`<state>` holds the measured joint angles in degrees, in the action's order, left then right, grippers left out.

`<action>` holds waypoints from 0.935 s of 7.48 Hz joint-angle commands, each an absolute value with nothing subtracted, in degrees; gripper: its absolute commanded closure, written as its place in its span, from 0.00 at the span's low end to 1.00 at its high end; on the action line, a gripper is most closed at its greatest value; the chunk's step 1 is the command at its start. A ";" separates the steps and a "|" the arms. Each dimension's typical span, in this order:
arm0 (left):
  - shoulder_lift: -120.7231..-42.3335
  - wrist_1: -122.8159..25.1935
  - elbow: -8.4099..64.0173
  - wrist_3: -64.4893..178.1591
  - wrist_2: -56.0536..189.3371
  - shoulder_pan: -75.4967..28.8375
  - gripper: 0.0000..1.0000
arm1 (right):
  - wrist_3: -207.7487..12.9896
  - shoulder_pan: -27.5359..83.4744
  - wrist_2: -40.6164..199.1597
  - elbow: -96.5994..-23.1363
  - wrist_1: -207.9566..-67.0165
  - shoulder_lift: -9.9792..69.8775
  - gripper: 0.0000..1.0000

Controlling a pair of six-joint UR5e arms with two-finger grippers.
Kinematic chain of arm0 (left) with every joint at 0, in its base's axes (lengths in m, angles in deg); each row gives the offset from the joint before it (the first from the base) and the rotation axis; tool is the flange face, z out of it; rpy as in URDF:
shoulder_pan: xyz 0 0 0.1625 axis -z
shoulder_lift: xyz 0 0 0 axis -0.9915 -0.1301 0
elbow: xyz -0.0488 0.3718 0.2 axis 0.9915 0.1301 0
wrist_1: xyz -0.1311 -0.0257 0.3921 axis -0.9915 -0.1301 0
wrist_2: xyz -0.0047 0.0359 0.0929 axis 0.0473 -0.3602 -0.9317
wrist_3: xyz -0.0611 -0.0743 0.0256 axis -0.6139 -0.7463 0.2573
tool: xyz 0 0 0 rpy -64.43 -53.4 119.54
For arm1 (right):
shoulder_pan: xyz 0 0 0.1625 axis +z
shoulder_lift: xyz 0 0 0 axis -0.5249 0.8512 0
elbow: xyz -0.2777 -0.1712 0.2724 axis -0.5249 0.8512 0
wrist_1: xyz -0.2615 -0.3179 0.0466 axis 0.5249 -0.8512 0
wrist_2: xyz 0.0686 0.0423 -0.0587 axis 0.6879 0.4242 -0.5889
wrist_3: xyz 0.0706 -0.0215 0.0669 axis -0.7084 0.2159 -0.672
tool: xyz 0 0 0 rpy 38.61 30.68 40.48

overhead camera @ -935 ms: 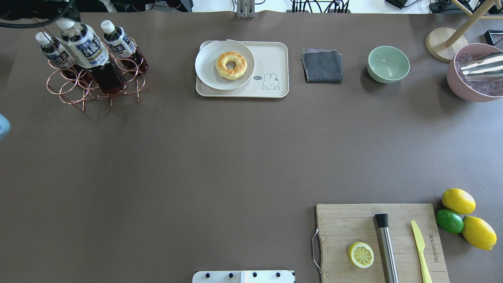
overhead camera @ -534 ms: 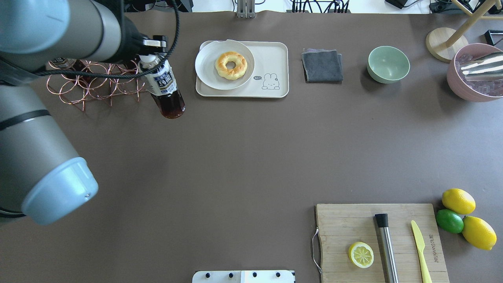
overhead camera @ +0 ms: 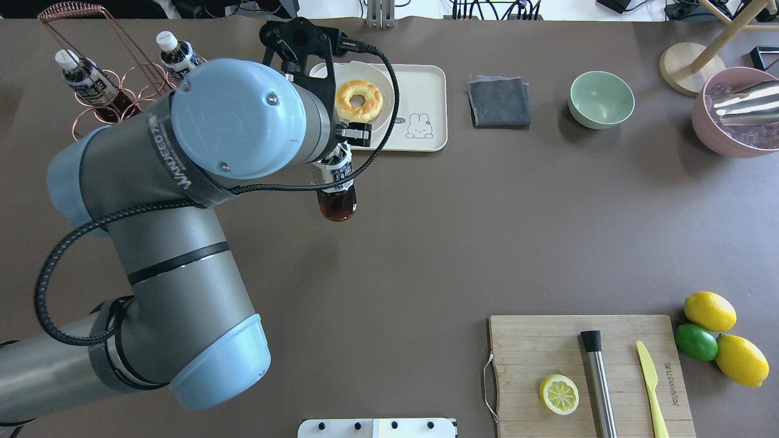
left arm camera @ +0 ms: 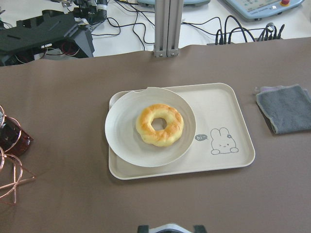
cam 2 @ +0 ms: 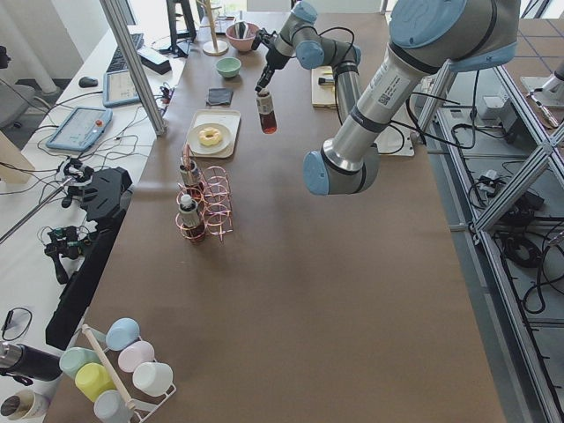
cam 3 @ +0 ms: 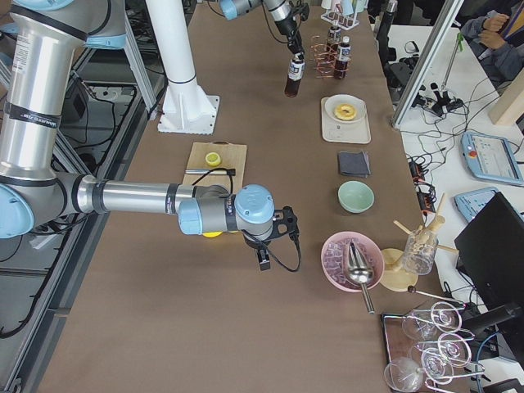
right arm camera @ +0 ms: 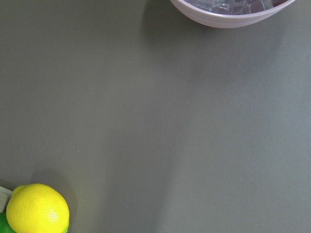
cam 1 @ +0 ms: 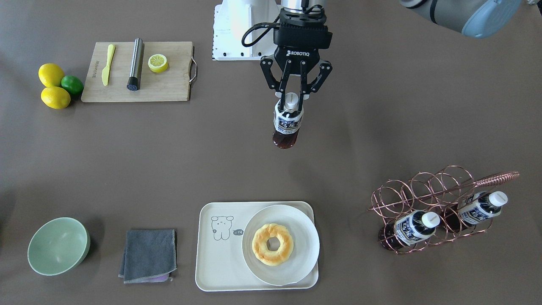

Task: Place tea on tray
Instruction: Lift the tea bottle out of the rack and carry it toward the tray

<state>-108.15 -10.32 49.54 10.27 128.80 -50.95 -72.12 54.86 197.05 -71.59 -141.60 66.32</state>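
Observation:
My left gripper [cam 1: 289,98] is shut on the white cap and neck of a tea [cam 1: 288,123] bottle. The bottle hangs upright above the bare table. In the overhead view the tea [overhead camera: 336,190] shows just below my left wrist, in front of the tray's near edge. The cream tray [overhead camera: 421,85] lies at the far middle of the table, with a rabbit drawing on its bare half [cam 1: 220,258]. Two more tea bottles [cam 1: 413,226] stand in a copper wire rack [cam 1: 427,190]. My right gripper [cam 3: 263,258] shows only in the exterior right view, and it is open.
A white plate [cam 1: 296,220] with a doughnut [cam 1: 272,244] fills one half of the tray. Beside the tray are a grey cloth [overhead camera: 499,101], a green bowl [overhead camera: 601,99] and a pink bowl of ice [overhead camera: 718,137]. A cutting board [overhead camera: 535,340], lemons [overhead camera: 709,311] and a lime sit near the right arm.
My left arm has carried the tea bottle out of the rack and rightward, from beside the rack to just in front of the tray.

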 commanded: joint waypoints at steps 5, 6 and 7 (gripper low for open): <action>-107.64 -15.85 44.85 6.00 120.27 -60.19 1.00 | -71.65 54.82 196.96 -71.64 -141.60 66.49 0.00; -107.64 -15.94 44.85 5.91 119.65 -60.55 1.00 | -71.65 54.82 197.05 -71.55 -141.60 66.49 0.00; -107.64 -15.85 44.85 5.91 119.64 -60.64 1.00 | -71.65 54.82 197.05 -71.64 -141.60 66.49 0.00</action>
